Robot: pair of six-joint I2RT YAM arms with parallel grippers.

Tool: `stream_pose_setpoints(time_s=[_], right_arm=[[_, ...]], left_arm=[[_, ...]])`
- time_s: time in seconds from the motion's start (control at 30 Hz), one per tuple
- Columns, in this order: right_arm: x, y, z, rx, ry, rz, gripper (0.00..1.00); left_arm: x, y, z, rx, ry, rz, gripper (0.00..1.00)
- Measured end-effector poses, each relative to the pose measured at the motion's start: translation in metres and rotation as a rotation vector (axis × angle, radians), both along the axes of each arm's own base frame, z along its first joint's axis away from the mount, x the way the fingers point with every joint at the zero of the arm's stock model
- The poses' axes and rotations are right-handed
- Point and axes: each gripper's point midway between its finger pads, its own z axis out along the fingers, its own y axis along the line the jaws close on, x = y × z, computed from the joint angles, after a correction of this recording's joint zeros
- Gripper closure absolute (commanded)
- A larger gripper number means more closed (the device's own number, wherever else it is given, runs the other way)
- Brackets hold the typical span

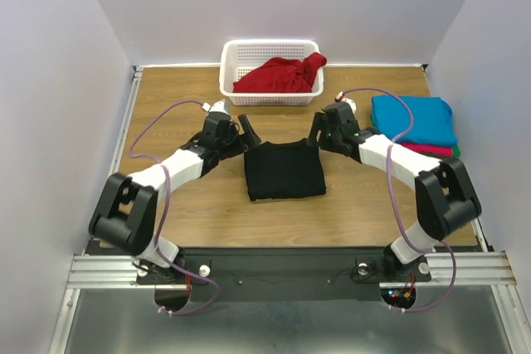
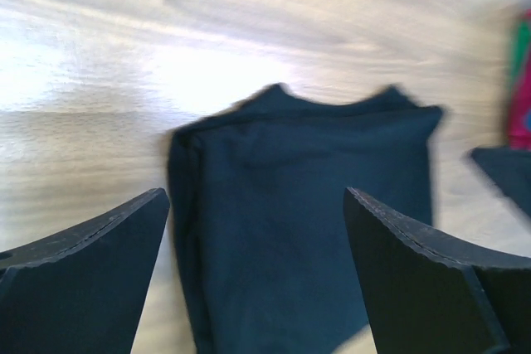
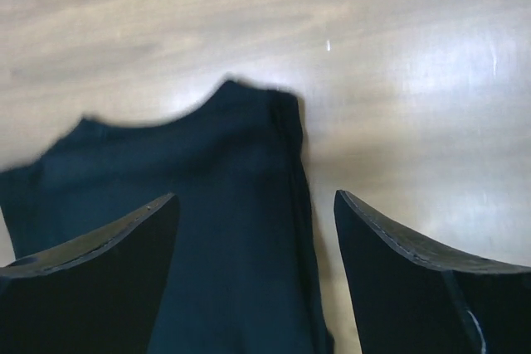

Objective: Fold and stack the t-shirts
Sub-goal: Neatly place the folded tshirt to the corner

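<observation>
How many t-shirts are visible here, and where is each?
5: a black t-shirt folded, centre of the table; a red t-shirt in the basket; a turquoise t-shirt, pink-red t-shirt and green t-shirt stacked at right. More may be hidden.

A white plastic lattice basket (image 1: 234, 68) stands at the far edge of a wooden table (image 1: 207, 209), a little left of centre. Plain pale walls (image 1: 50, 72) enclose the table on three sides, and a grooved aluminium rail (image 1: 99, 269) runs along its near edge.

Pale grey walls (image 1: 50, 80) around a wooden table (image 1: 207, 213), glare on its grain.
</observation>
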Motion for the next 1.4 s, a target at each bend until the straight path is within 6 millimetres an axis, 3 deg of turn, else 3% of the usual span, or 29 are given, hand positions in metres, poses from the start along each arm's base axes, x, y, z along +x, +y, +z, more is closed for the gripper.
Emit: stream_pose_setpoints(time_s=[0.1, 0.2, 0.37, 0.47, 0.53, 0.57, 0.7, 0.83, 0.97, 1.07, 1.27, 1.4], right_arm=[[-0.018, -0.001, -0.002, 0.017, 0.016, 0.042, 0.19], [-0.034, -0.003, -0.023, 0.006, 0.076, 0.072, 0.21], [-0.053, -0.001, -0.058, -0.001, 0.187, 0.116, 0.3], [-0.05, 0.004, -0.062, 0.009, 0.193, 0.129, 0.35], [-0.049, 0.009, -0.063, 0.016, 0.202, 0.141, 0.48], [-0.049, 0.011, -0.064, 0.017, 0.204, 0.143, 0.61], [-0.048, 0.018, -0.068, 0.027, 0.206, 0.133, 0.87], [-0.046, 0.023, -0.067, 0.039, 0.194, 0.125, 0.99], [-0.045, 0.015, -0.064, -0.018, 0.17, 0.126, 1.0], [-0.038, 0.001, -0.052, -0.127, 0.122, 0.139, 0.99], [-0.003, -0.037, 0.005, -0.353, -0.057, 0.137, 1.0], [0.019, -0.077, 0.042, -0.494, -0.129, 0.099, 1.0]], left_arm=[[-0.01, 0.007, 0.034, -0.03, -0.081, 0.017, 0.02], [-0.026, 0.019, 0.046, -0.051, -0.121, 0.045, 0.02], [-0.063, 0.045, 0.022, -0.043, -0.078, 0.111, 0.02], [-0.081, 0.057, 0.006, -0.029, -0.042, 0.136, 0.02], [-0.086, 0.061, 0.005, -0.028, -0.04, 0.15, 0.02], [-0.087, 0.063, 0.008, -0.03, -0.047, 0.158, 0.02], [-0.087, 0.069, 0.027, -0.055, -0.107, 0.189, 0.02], [-0.087, 0.074, 0.034, -0.054, -0.133, 0.214, 0.02], [-0.09, 0.079, 0.03, -0.035, -0.121, 0.226, 0.02], [-0.091, 0.082, 0.028, -0.024, -0.116, 0.234, 0.02], [-0.094, 0.091, 0.027, 0.01, -0.117, 0.263, 0.02], [-0.095, 0.1, 0.024, 0.056, -0.109, 0.285, 0.02]])
